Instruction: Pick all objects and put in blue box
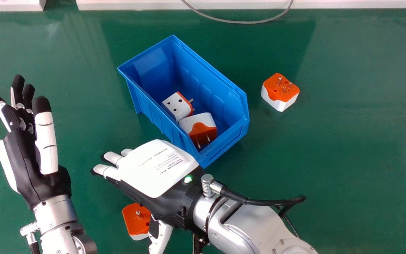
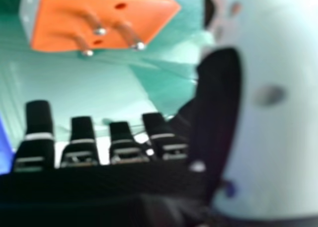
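Note:
In the head view the blue box (image 1: 210, 74) stands mid-table with two orange-and-white plug adapters (image 1: 177, 106) inside. Another adapter (image 1: 281, 92) lies right of the box, pins up. Near the bottom edge, a further orange adapter (image 1: 136, 219) is partly covered by my right hand (image 1: 160, 169), which is open, palm down, in front of the box. That orange adapter (image 2: 99, 18) shows its pins in the right hand view, apart from the fingers and thumb of my right hand (image 2: 121, 147). My left hand (image 1: 30, 151) is open at the left, holding nothing.
A grey cable (image 1: 245, 22) loops over the far edge of the green table (image 1: 347, 158), beside white panels (image 1: 330, 3). Black cabling (image 1: 270, 202) runs along the right wrist. The blue box's near end is close to the right hand's back.

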{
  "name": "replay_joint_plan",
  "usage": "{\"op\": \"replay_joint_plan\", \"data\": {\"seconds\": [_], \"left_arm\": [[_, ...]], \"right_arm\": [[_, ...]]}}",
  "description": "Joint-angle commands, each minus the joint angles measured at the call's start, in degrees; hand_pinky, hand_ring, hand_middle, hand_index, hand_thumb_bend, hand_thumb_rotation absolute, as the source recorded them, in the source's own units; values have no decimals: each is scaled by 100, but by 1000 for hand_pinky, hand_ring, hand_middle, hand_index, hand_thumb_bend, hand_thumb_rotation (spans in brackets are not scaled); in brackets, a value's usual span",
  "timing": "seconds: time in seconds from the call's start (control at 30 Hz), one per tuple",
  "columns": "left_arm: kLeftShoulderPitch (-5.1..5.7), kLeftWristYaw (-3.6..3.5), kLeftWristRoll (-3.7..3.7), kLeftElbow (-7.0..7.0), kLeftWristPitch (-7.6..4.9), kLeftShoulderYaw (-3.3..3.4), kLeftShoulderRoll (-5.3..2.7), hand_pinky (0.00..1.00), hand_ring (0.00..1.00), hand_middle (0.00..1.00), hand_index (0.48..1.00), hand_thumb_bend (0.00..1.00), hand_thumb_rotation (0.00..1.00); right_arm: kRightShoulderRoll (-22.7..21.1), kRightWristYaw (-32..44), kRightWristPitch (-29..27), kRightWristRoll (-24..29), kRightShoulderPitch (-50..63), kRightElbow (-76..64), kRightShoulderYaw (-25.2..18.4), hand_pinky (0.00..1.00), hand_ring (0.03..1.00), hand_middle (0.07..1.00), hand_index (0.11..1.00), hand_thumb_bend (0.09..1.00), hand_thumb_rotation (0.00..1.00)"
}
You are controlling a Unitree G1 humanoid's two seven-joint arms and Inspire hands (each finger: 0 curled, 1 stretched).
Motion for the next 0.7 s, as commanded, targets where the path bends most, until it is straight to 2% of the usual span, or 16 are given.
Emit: {"op": "replay_joint_plan", "data": {"seconds": [0.0,0.07,0.13,0.17,0.3,0.43,0.5,0.67], "left_arm": [[-68,-82,-35,-71,-131,-26,21,906,954,962,956,705,725],[-70,-124,-59,-64,-122,-23,22,912,959,966,958,705,727],[-72,-120,-45,-45,-131,-13,20,915,961,968,959,705,727],[-72,-123,-50,-43,-125,-8,17,920,964,971,963,711,728],[-68,-158,-98,-51,-109,6,0,927,969,976,966,718,725],[-51,-176,-109,-52,-108,-3,-4,933,972,978,968,719,722],[-49,-182,-124,-53,-97,-8,-4,942,977,981,974,725,720],[-54,-229,-181,-23,-119,-2,-10,943,978,983,975,719,721]], "right_arm": [[126,-15,17,-80,-152,7,29,780,929,964,909,983,186],[144,-36,78,-194,-168,128,81,779,927,957,903,964,161],[179,-44,185,-396,-190,337,178,775,922,948,898,932,127],[189,-37,230,-474,-201,416,223,772,910,933,900,871,71],[260,-291,346,-723,-209,749,385,758,878,904,894,765,11],[346,-667,405,-788,-212,1104,476,734,854,885,879,745,17],[386,-782,401,-726,-237,1281,485,659,789,823,794,725,16],[477,-1033,416,-608,-268,1669,516,586,720,758,719,733,22]]}}
